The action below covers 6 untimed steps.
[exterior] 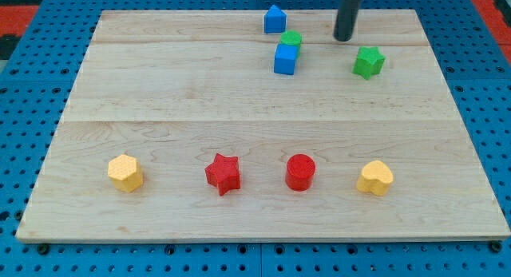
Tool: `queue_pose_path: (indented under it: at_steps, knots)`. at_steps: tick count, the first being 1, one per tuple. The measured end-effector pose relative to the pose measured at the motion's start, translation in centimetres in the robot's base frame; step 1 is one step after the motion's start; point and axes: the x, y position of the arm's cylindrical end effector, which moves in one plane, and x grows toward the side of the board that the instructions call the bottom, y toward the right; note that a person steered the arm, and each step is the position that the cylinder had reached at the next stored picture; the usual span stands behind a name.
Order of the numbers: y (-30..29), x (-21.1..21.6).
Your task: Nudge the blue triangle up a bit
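The blue triangle point(275, 20), left of my tip point(343, 37), which has no jaws, seems light and rigid, best pushed at its lower face.

One camera, high and tilted down over the desk point(255, 101)

The single view looks from the near edge, at 6 o'clock, toward the far edge at 12 o'clock, steeply downward. The desk's far edge appears narrower than its near edge, so the lens sits above and in front of the board. It is near enough that the wooden board fills almost the whole frame, with only strips of blue perforated base point(24, 109) at 3, 6, 9 and 12 o'clock. My tip point(343, 39) enters from 12 o'clock, its upper rod cut off by the frame.
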Motion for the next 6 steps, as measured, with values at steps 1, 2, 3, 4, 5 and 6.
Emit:
queue_pose_path:
  at_steps: [1,2,3,4,5,6]
  knots:
    - [-7.2,0.0]
    - [-15.4,0.3]
    - [-19.4,0.9]
    - [-17.9,0.9]
    - [-11.5,-0.7]
    - [-6.2,-4.7]
